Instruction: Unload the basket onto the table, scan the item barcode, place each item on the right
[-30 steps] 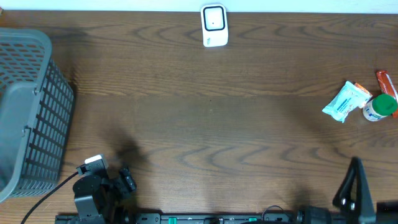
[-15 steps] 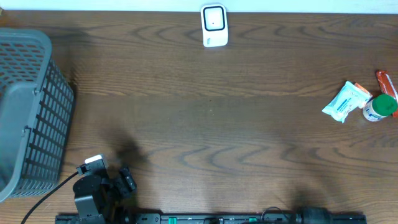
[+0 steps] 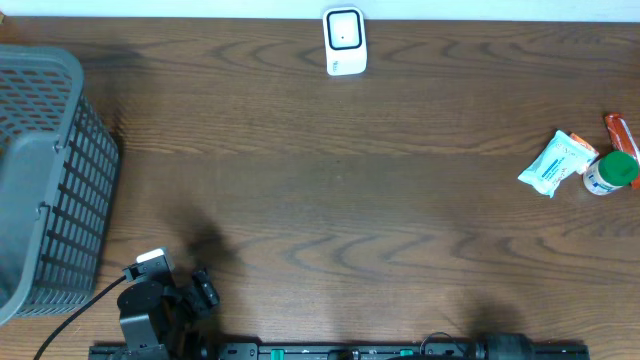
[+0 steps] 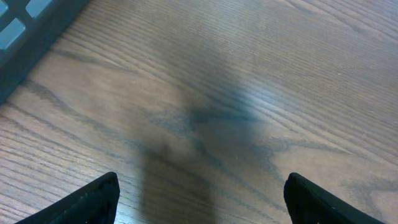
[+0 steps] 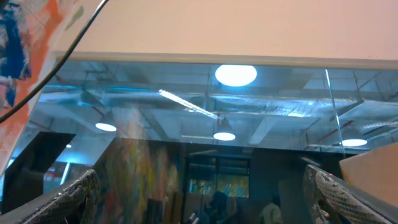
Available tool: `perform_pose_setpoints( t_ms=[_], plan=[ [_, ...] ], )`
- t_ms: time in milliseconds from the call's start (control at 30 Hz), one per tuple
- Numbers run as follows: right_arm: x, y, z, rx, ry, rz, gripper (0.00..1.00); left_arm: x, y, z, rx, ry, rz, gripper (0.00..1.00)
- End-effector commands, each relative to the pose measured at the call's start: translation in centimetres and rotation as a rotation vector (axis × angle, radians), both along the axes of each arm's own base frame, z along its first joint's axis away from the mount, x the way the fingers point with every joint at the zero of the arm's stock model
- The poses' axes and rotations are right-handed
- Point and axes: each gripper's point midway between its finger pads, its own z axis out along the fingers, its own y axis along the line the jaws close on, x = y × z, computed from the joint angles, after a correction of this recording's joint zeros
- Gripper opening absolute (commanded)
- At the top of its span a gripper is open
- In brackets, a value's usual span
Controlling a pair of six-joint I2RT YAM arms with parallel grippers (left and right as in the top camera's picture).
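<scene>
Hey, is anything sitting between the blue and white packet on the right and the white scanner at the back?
Nothing visible. Only table lies between the packet and the scanner; the green-capped bottle sits beyond the packet.

on the table (image 3: 340, 200), basket (image 3: 40, 170) at left, scanner (image 3: 345, 42) far middle, packet (image 3: 555, 163) just beside bottle (image 3: 610, 173) at right.

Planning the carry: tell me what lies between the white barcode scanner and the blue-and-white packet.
Only bare dark wooden tabletop separates the white barcode scanner and the blue-and-white packet, per the overhead view.
</scene>
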Motion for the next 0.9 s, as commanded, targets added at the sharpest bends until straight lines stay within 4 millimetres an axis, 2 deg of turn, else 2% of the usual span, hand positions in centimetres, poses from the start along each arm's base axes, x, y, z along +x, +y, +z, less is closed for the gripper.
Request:
perform_pose_setpoints(
  t_ms=[0,67,233,367,467,667,867],
  plan=[
    [1.3,-0.3,-0.5,0.007,0.041,-0.011,0.99,-0.1,0.0,-0.5,0.013,0.014,-0.012,0.85],
    [3.0,-0.4,-1.7,0.009,0.102,-0.012,0.99,-0.1,0.0,-0.5,0.013,0.014,-0.013,0.85],
    [9.2,-0.6,-5.9,0.036,0.265,0.01,0.99,-0.1,0.0,-0.5,0.013,0.014,-0.013,0.85],
    [14.2,-0.7,-10.1,0.039,0.382,0.006,0.99,-0.1,0.0,-0.5,0.013,0.014,-0.013,0.85],
    [17.0,-0.8,-13.2,0.063,0.457,0.026,0.99,-0.1,0.0,-0.5,0.013,0.014,-0.012,0.85],
    [20.7,-0.9,-17.6,0.094,0.526,0.04,0.99,-0.1,0.0,-0.5,0.013,0.014,-0.013,0.85],
    [22.5,-1.5,-20.5,0.112,0.584,0.015,0.99,-0.1,0.0,-0.5,0.013,0.014,-0.012,0.85]
  ],
)
